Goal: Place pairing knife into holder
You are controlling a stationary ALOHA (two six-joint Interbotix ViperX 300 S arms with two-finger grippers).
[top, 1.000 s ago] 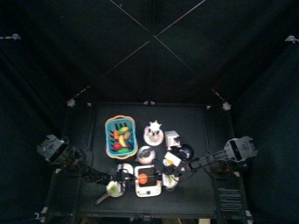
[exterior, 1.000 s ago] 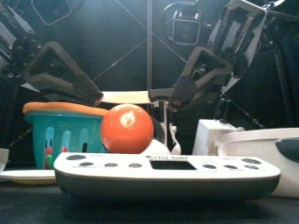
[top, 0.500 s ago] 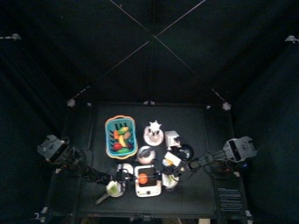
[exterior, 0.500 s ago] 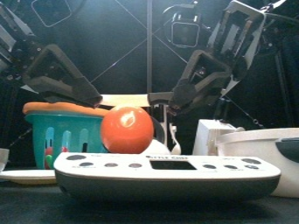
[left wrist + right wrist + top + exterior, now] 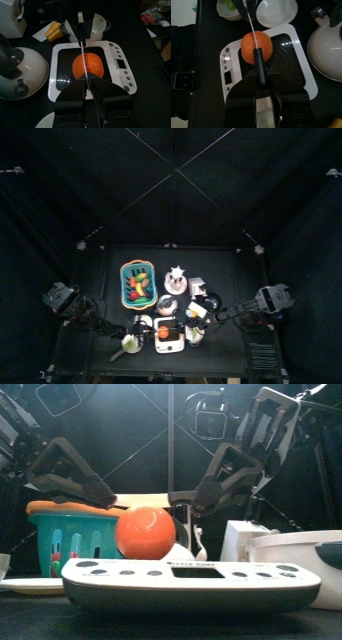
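Evidently the right gripper (image 5: 259, 84) is pinching, jaws partly closed, the black handle of the paring knife (image 5: 258, 62) level above the induction cooktop (image 5: 298, 65), while the left gripper (image 5: 85, 82) is flanking its blade, grip unclear; this light, stiff, slippery, sharp tool is probably handling best by that handle.

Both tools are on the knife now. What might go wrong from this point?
1. The right tool holds the paring knife by its handle and the left tool seems to pinch its blade. An uneven release could drop it onto the round orange item on the induction cooktop.
2. The holder stands tight beside a white bowl, so the approach may bump it.
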